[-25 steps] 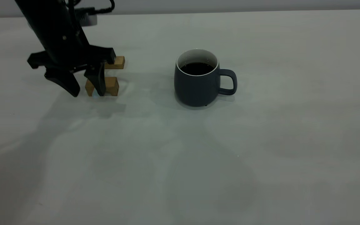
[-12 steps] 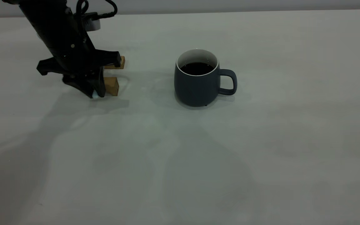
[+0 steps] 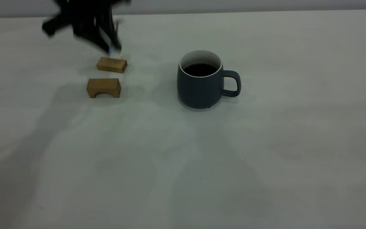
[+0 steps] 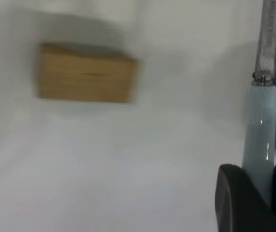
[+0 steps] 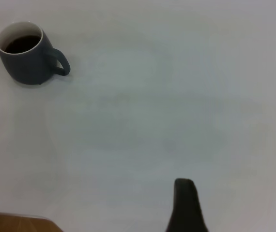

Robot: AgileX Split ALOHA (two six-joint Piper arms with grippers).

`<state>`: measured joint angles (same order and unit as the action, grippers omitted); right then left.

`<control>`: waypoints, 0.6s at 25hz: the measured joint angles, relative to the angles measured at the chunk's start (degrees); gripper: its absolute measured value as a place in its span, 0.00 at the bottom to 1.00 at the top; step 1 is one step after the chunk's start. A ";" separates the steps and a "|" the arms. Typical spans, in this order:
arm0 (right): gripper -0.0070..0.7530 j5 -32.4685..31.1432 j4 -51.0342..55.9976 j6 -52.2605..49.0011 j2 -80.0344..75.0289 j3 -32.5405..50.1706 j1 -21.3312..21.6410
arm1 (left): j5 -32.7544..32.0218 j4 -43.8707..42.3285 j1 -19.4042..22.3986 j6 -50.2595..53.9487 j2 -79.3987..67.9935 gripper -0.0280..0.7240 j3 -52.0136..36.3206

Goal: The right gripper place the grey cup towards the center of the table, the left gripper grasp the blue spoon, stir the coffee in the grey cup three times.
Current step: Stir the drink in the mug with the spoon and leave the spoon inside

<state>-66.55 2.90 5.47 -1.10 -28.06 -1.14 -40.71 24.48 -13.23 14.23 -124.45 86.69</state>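
The left gripper (image 3: 108, 44) is up in the air near the far left part of the table (image 3: 183, 159), above the two wooden blocks. It looks smeared in the exterior view. Its black fingers (image 4: 235, 203) are squeezed on the blue spoon (image 4: 260, 137). They pinch the pale blue handle near its end, and the grey metal neck sticks out past the fingers. One wooden block (image 3: 111, 64) sits right below the gripper, and the other wooden block (image 3: 103, 87) sits a little closer to the front. Both blocks rest on the table and do not touch each other. The grey cup (image 3: 202, 79) stands upright near the middle of the table, well apart from the blocks. Its handle points to the right side in the exterior view. The coffee (image 3: 199, 69) is dark and sits low inside the white inside of the cup. The right gripper (image 5: 186, 205) is far from the cup and holds nothing. Only one dark finger of it shows in the right wrist view, but the gripper is open.
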 joint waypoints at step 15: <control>0.79 0.00 0.00 0.00 0.00 0.00 0.00 | -14.61 46.45 -0.97 35.89 0.03 0.27 2.86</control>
<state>-66.55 2.90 5.47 -1.10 -28.06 -1.14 -55.31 70.93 -14.20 50.12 -124.42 89.55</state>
